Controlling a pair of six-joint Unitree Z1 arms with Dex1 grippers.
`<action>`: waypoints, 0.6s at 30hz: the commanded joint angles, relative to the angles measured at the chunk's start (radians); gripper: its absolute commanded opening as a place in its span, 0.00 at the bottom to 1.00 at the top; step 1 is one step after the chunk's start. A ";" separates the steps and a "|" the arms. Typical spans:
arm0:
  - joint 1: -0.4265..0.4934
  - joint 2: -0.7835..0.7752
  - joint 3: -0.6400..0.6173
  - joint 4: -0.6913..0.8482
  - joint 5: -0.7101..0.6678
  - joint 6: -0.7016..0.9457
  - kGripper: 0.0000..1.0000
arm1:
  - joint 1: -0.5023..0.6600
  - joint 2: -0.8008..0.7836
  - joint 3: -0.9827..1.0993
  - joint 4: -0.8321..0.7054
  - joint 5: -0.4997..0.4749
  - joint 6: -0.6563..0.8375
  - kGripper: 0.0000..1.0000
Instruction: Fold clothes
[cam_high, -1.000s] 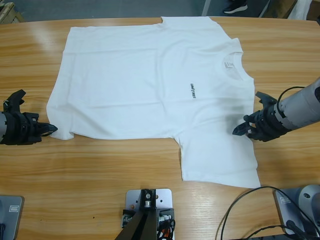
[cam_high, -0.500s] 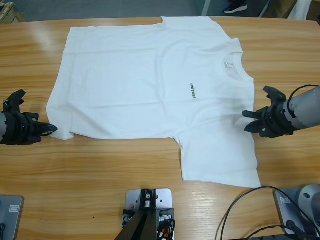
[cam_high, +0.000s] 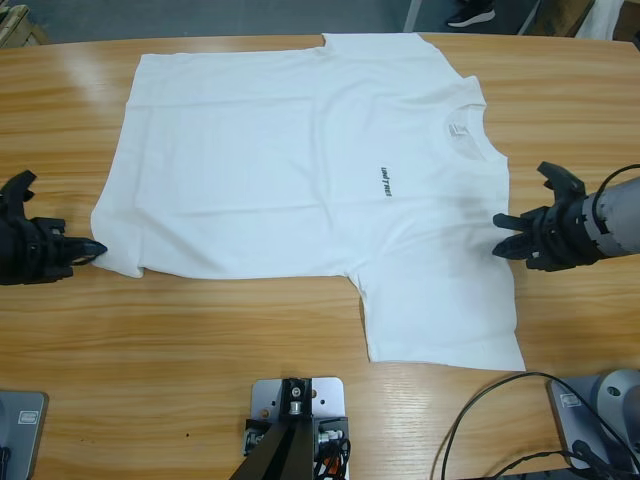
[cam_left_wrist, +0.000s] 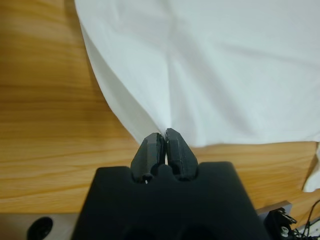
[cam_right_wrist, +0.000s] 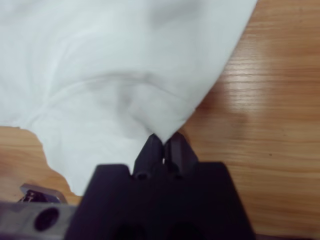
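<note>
Between the grippers the T-shirt (cam_high: 300, 170) lay flat, neck toward the right gripper (cam_high: 505, 235), hem toward the left gripper (cam_high: 92, 250); both pinched its edges.

T-shirt (cam_high: 300, 160) chest lettering (cam_high: 385, 181) too small to read; a shoe (cam_high: 470, 14), perhaps, is cropped at top

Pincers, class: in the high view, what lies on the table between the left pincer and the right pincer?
Only the white T-shirt lies between the left pincer and right pincer; each grips an edge of it.
</note>
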 joint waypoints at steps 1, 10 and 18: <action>0.078 -0.093 0.025 0.009 -0.027 0.043 0.00 | -0.031 -0.046 0.005 0.033 0.013 -0.020 0.00; 0.160 -0.135 0.013 0.026 -0.057 0.093 0.00 | -0.085 -0.097 -0.016 0.049 0.013 -0.057 0.00; 0.189 -0.161 0.013 0.032 -0.057 0.108 0.00 | -0.094 -0.103 -0.017 0.055 0.018 -0.062 0.00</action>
